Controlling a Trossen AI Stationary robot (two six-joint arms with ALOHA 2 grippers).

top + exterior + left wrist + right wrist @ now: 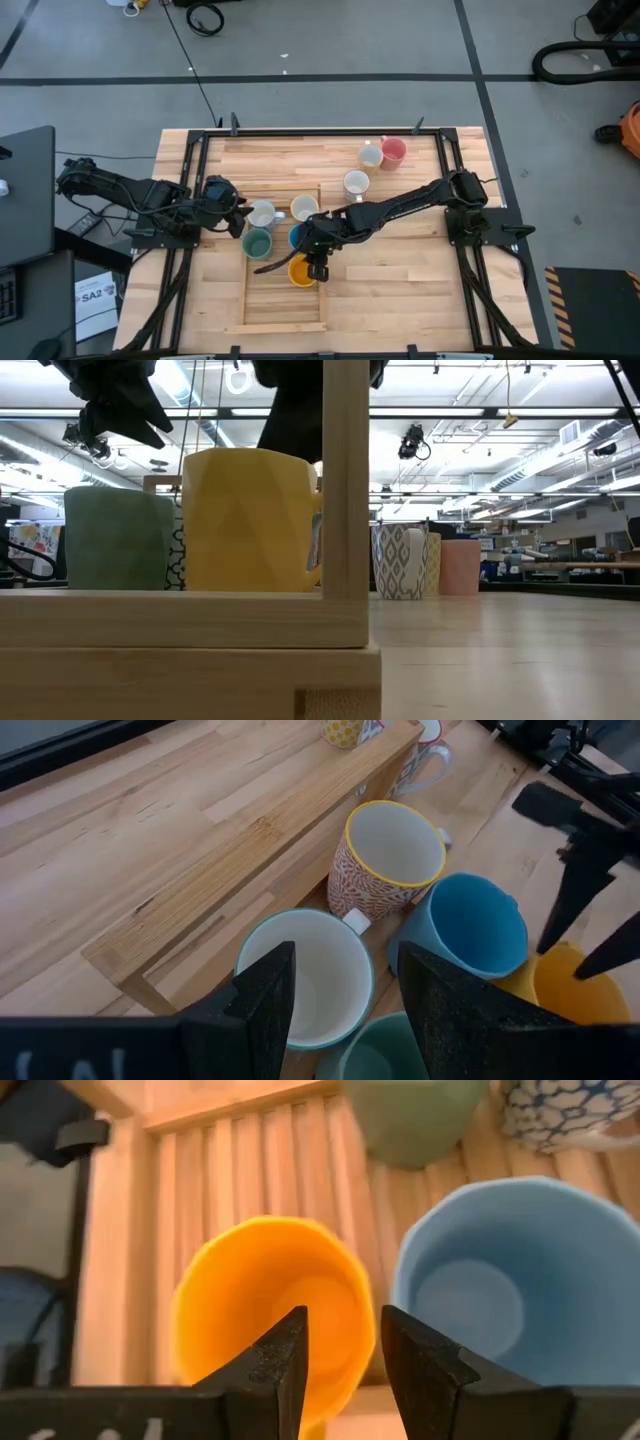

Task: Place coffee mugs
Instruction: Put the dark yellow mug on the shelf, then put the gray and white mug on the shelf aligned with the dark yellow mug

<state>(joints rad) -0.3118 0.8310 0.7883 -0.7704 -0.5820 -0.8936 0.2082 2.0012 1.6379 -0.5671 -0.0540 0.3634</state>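
While poised, right tool (338, 1370) straddles orange mug (262, 1305) rim

The high camera looks straight down on the whole table (400, 270). The low camera sits at table height, very near the wooden tray (180, 630), facing the room. The right wrist camera looks down closely into the orange mug (265, 1305) and the blue mug (470, 925) beside it.
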